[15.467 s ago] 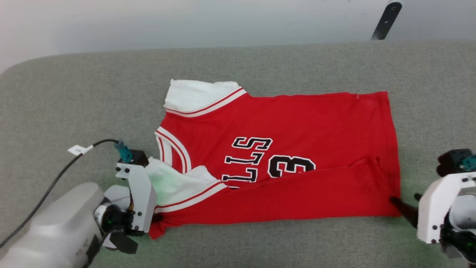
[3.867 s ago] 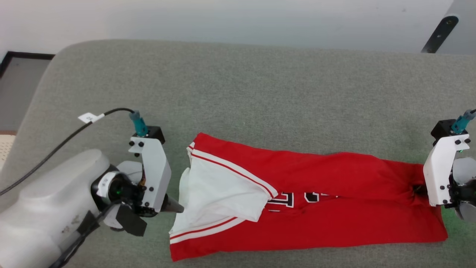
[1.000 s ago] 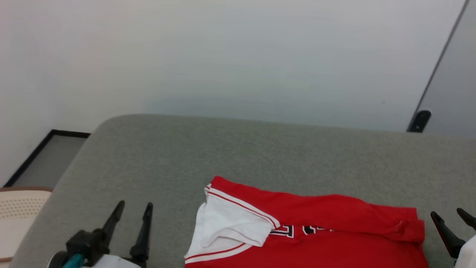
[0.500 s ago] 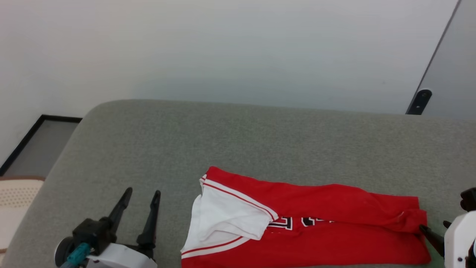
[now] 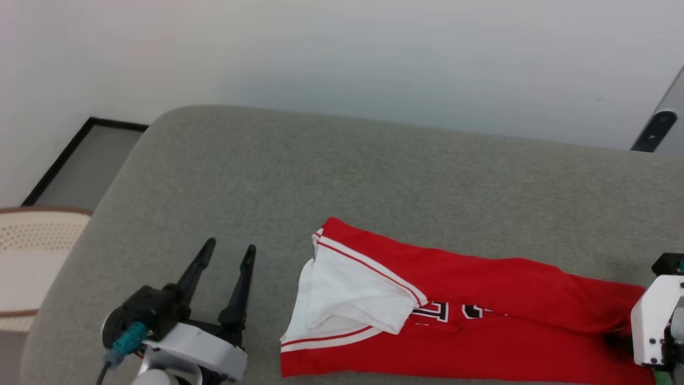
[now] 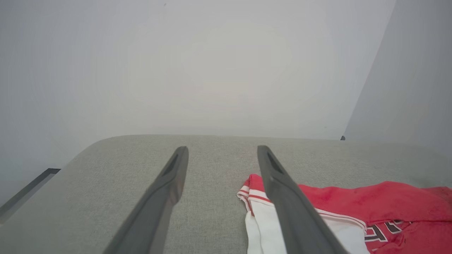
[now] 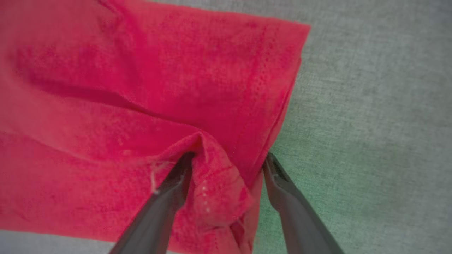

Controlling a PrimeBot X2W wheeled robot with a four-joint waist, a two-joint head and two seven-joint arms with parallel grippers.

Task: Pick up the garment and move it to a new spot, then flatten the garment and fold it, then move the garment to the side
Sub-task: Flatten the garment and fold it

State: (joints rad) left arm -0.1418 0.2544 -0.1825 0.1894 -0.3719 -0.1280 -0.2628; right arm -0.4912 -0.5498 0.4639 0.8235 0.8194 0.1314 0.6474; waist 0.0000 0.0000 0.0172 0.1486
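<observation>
My grey padded surface [image 5: 342, 160] runs back to a plain white wall [image 5: 342, 53]. A dark-framed panel [image 5: 85, 160] sits past its left edge. The garment [image 5: 481, 342] lies folded in a long strip along the near edge, right of middle. My left pincer [image 5: 230, 245] hangs spread beside the sleeve end, and my right pincer [image 7: 229, 155] is spread astride the bunched hem.

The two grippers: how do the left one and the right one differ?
The left gripper hangs beside the red jersey's white sleeve, jaws around nothing; the right gripper is at the hem end, jaws straddling a raised fold. Left points toward the wall, right points down at the cloth. Both stand open.
</observation>
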